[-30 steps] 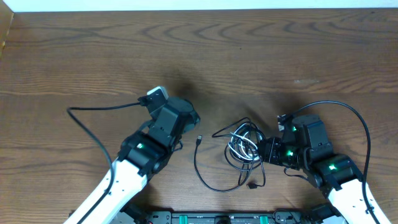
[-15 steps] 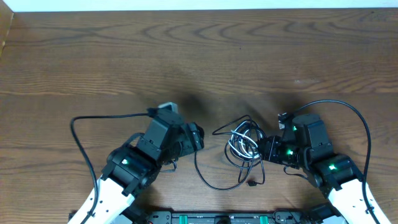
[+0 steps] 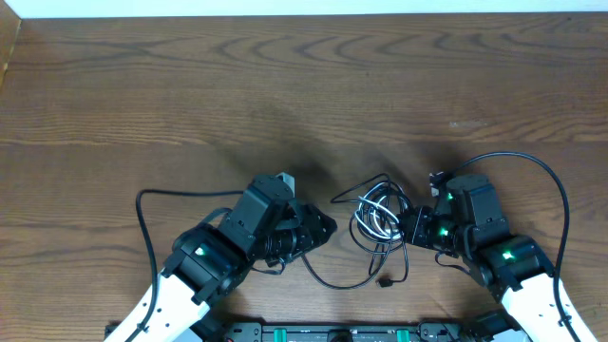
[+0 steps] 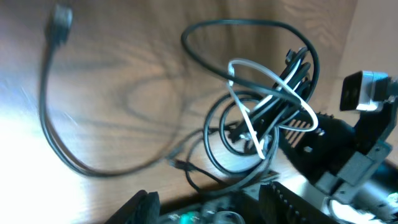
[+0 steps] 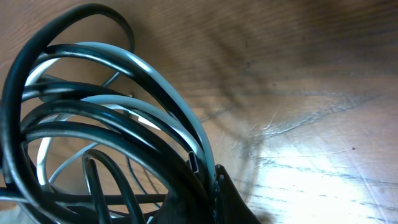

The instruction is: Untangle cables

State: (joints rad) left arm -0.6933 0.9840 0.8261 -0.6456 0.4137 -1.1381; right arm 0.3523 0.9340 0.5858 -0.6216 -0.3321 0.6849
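Note:
A tangle of thin cables point(image 3: 378, 220), one white and two black, hangs from my right gripper above the table's front middle. It fills the left half of the right wrist view point(image 5: 112, 143) and shows in the left wrist view point(image 4: 267, 112). One black cable point(image 3: 328, 280) loops out toward the front left, with a plug end point(image 3: 386, 282) near the front. My right gripper point(image 3: 407, 228) is shut on the tangle's right side. My left gripper point(image 3: 323, 228) is open and empty, just left of the tangle, over the loose black loop point(image 4: 68, 155).
The thick black arm cables point(image 3: 152, 214) curve beside each arm, the right one point(image 3: 546, 180) arching over the right arm. The wooden table point(image 3: 304, 85) stretches to the back; its far edge meets a white strip.
My left arm has swung right and forward, bringing its gripper from left of the loose black cable's end to close beside the tangle. The right gripper has stayed put on the tangle.

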